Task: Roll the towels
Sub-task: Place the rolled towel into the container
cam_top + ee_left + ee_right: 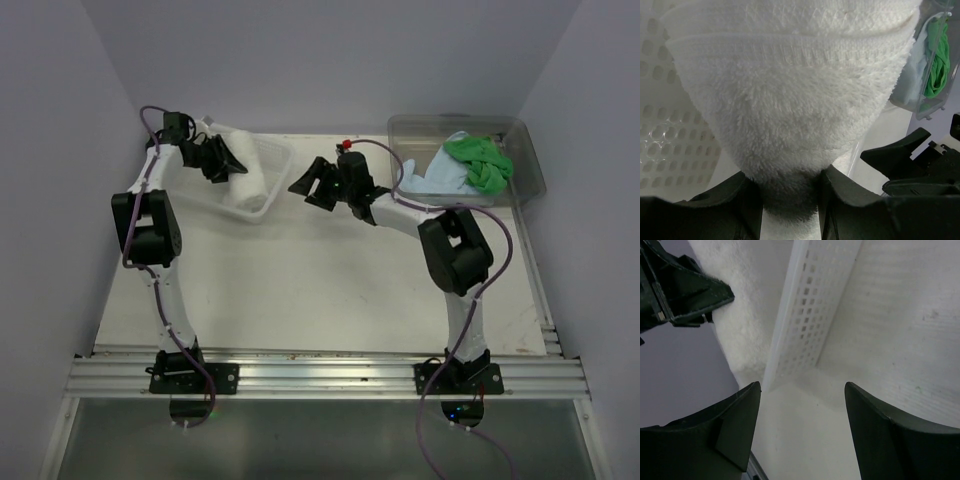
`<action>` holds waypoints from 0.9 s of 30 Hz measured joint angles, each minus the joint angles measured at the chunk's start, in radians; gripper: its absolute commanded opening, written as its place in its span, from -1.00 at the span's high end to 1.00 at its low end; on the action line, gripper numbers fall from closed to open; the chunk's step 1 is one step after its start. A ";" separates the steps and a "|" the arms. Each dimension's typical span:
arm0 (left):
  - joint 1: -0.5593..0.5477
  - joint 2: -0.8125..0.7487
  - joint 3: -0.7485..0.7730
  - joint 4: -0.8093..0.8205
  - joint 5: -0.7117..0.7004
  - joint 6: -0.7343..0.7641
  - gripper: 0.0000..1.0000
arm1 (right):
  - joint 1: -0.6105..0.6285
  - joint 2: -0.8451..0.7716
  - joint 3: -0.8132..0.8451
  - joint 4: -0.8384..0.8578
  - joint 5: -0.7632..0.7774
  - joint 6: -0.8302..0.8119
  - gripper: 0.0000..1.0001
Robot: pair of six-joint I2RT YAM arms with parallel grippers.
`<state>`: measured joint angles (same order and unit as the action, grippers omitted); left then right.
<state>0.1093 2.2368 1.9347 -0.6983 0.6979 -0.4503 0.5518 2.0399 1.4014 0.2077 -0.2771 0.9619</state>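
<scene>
Crowded at the back left, bare tabletop (330, 290) nearer me.
My right gripper (802, 387) faces the white plastic lattice basket (810, 315) wall; the rolled white terry towel (255, 190) and left gripper (230, 160) block that side.

No legible text, label, brand, number or sign on anything in view.

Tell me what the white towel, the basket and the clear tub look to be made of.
White towel: soft terry cloth, probably cotton; fuzzy pile, woven band near the edge. Basket: white plastic, matte, moulded with a grid of holes. Tub: clear, smooth plastic, it seems; the green towel shows through its wall.
</scene>
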 measured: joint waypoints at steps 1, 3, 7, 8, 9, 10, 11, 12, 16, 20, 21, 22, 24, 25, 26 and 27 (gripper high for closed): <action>0.001 -0.001 -0.001 0.000 0.000 0.000 0.60 | 0.002 0.034 0.040 0.002 -0.003 0.013 -0.43; 0.002 -0.003 -0.003 -0.001 0.000 0.000 0.60 | 0.009 0.088 0.111 0.007 -0.003 0.033 -0.39; 0.002 -0.014 -0.015 0.000 0.001 0.002 0.60 | 0.028 0.171 0.220 0.017 -0.005 0.064 -0.27; 0.002 -0.016 -0.018 0.000 0.001 0.002 0.60 | 0.034 0.193 0.246 0.018 -0.005 0.071 -0.23; 0.002 -0.018 -0.019 -0.001 0.001 0.002 0.60 | 0.038 0.206 0.262 0.018 -0.006 0.075 -0.13; 0.002 -0.019 -0.019 -0.001 0.001 0.002 0.60 | 0.042 0.223 0.282 0.017 -0.008 0.078 -0.07; 0.002 -0.021 -0.019 -0.001 0.001 0.002 0.60 | 0.046 0.240 0.301 0.017 -0.009 0.083 -0.02; 0.002 -0.021 -0.019 -0.002 0.002 0.002 0.60 | 0.050 0.257 0.320 0.016 -0.011 0.086 0.14; 0.002 -0.028 -0.023 -0.003 0.002 0.004 0.60 | 0.056 0.298 0.365 0.008 -0.023 0.089 0.57; 0.002 -0.044 -0.043 -0.011 0.002 0.022 0.60 | 0.056 0.312 0.402 -0.023 -0.035 0.088 0.87; 0.002 -0.050 -0.055 -0.008 0.002 0.026 0.61 | 0.055 0.319 0.425 -0.043 -0.045 0.078 0.97; 0.002 -0.058 -0.071 -0.006 0.003 0.027 0.61 | 0.053 0.330 0.455 -0.065 -0.058 0.063 1.00; 0.001 -0.073 -0.098 -0.002 0.003 0.029 0.61 | 0.049 0.360 0.511 -0.109 -0.091 0.038 1.00; 0.001 -0.081 -0.113 0.003 0.002 0.030 0.61 | 0.045 0.383 0.554 -0.140 -0.116 0.023 1.00; 0.001 -0.088 -0.124 0.003 0.000 0.033 0.61 | 0.040 0.411 0.604 -0.169 -0.142 0.006 1.00; 0.001 -0.093 -0.131 0.003 0.000 0.035 0.61 | 0.035 0.429 0.638 -0.188 -0.167 -0.006 1.00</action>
<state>0.1101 2.1441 1.8034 -0.6949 0.6979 -0.4149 0.5865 2.4691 2.0392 0.0193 -0.4438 0.9562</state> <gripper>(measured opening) 0.428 0.211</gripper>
